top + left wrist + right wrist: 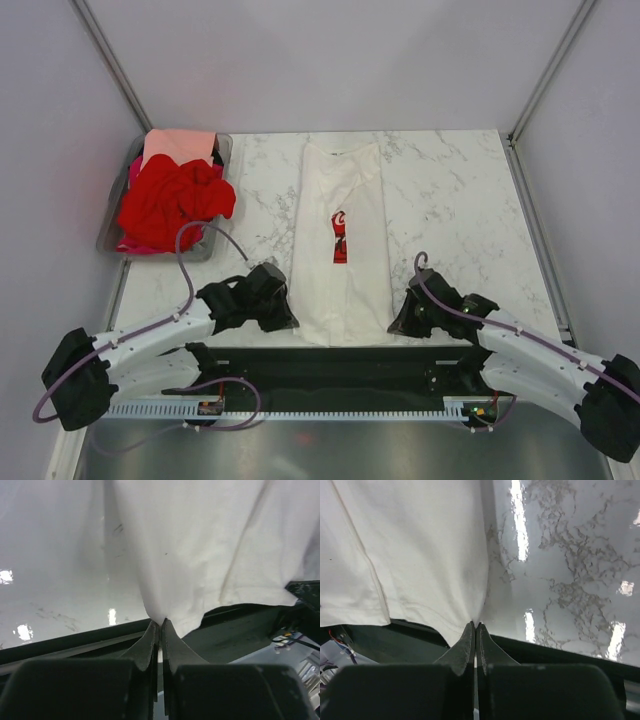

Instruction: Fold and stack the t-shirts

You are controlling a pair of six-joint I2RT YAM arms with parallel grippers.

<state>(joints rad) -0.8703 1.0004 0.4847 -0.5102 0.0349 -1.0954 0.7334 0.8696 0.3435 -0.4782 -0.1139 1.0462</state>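
A cream-white t-shirt point(342, 250) with a red print point(340, 238) lies folded into a long strip down the middle of the marble table, collar at the far end. My left gripper point(290, 318) is shut on its near left hem corner point(161, 615). At the near right hem corner point(476, 617) my right gripper point(398, 322) is shut on the cloth. Both pinches show cloth puckering into the closed fingertips. Bright red t-shirts point(172, 203) and a salmon-pink one point(178, 146) are heaped at the far left.
The heap of red and pink cloth sits in a clear plastic bin point(222, 150) at the table's far left corner. A dark rail point(340, 362) runs along the near table edge below the hem. Grey walls close in both sides and the back.
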